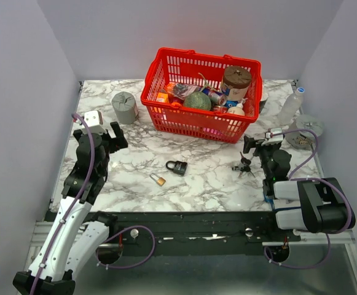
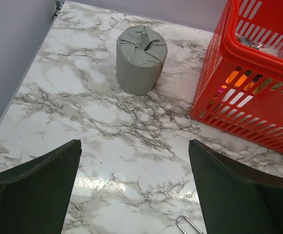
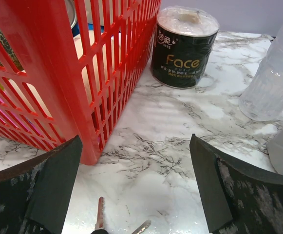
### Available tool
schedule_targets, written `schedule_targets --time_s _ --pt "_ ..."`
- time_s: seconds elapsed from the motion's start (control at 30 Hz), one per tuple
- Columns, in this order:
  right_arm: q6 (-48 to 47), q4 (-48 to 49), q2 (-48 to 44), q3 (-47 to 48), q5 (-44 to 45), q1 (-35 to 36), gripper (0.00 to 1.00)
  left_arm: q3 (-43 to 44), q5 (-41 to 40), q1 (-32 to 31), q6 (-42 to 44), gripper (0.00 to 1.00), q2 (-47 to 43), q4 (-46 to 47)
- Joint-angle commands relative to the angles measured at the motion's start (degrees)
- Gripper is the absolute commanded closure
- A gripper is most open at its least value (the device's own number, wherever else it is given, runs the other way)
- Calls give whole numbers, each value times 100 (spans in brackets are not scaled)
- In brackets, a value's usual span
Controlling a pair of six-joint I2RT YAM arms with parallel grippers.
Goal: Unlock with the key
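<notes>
The key [image 1: 244,166], a small dark bunch with thin blades, lies on the marble table just near-left of my right gripper [image 1: 259,146]. In the right wrist view two of the key's blades [image 3: 100,214] poke in at the bottom edge, between and below the open right gripper [image 3: 136,139]. The black padlock [image 1: 177,167] lies at the table's middle, with a small brass padlock [image 1: 158,179] beside it on the near left. My left gripper [image 1: 102,136] hovers open at the left side, far from both locks; nothing sits between its fingers [image 2: 134,144].
A red basket [image 1: 166,117] full of items stands at the back centre. A grey roll [image 2: 140,58] is left of it. A black "Face" tissue roll [image 3: 184,48] and a clear bottle [image 3: 270,83] stand right of it. A thin silvery loop [image 2: 187,225] lies at the left wrist view's bottom edge.
</notes>
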Motion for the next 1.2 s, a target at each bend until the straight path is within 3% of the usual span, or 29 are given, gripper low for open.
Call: schedule_targets --time_s 0.0,0.27,0.5,0.6,0.63,0.73,0.83,1.0,1.03,1.17 --pt "-110 365 1 13 140 -40 0 88 144 -5 -94 1 -134 -66" --pt "144 716 -183 -258 956 -40 0 71 240 -5 -41 1 -152 -93" --pt "442 226 -2238 -787 1543 -40 0 80 258 -14 -111 1 -205 -119" --pt "1547 -1571 -3766 -542 1966 -49 0 71 241 -5 -111 1 -222 -136" --pt "2255 -3074 -4135 -167 2055 -49 0 62 223 -14 -111 1 -231 -137" --pt "2632 -4894 -5139 232 1758 -49 0 62 241 -14 -129 1 -222 -163" --pt "2632 -5425 -5841 277 1082 -49 0 62 320 -14 -155 1 -222 -163" --pt "2904 -6787 -6047 828 553 -40 5 62 443 -23 -173 1 -205 -172" --pt "3000 -7460 -5968 961 588 -40 8 62 460 -23 -182 1 -205 -180" --pt "2974 -8704 -5013 1664 640 -49 13 27 504 -23 -173 1 -152 -198"
